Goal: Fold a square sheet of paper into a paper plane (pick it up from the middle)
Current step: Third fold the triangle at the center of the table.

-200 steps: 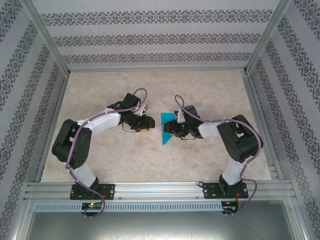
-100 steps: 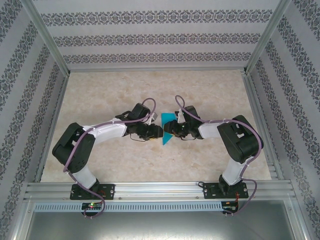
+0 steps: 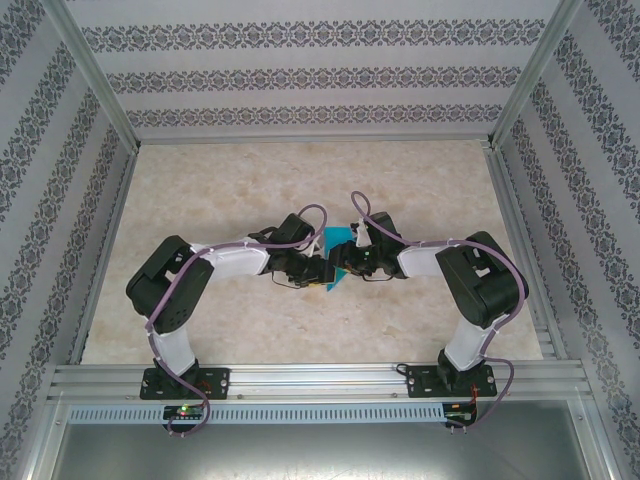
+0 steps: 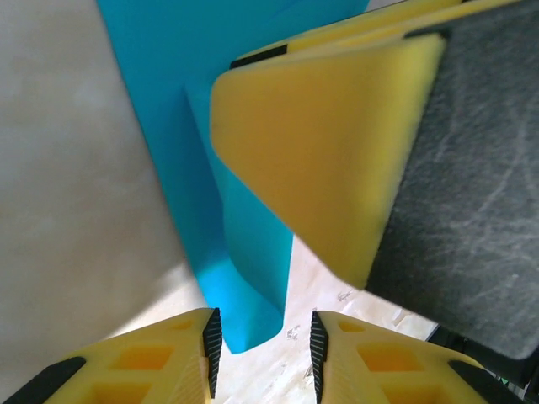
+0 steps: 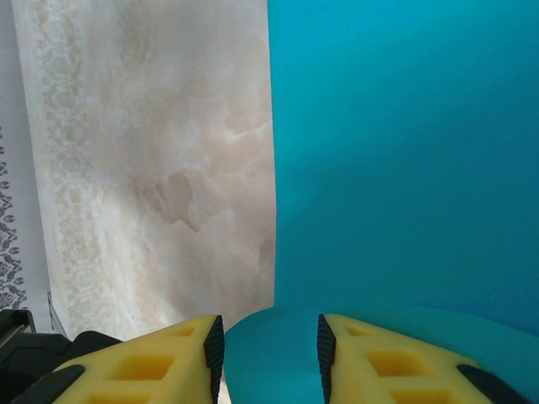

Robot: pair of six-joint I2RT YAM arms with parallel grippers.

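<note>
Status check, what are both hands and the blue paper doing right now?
Left hand open, paper tip between its fingers. Right hand open around the blue paper. Hands nearly touching mid-table.

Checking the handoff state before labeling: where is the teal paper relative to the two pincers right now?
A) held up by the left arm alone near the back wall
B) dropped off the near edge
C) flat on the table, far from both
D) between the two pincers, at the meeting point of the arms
D: in the top view the teal paper sits right where the left pincer and right pincer meet mid-table.
</note>
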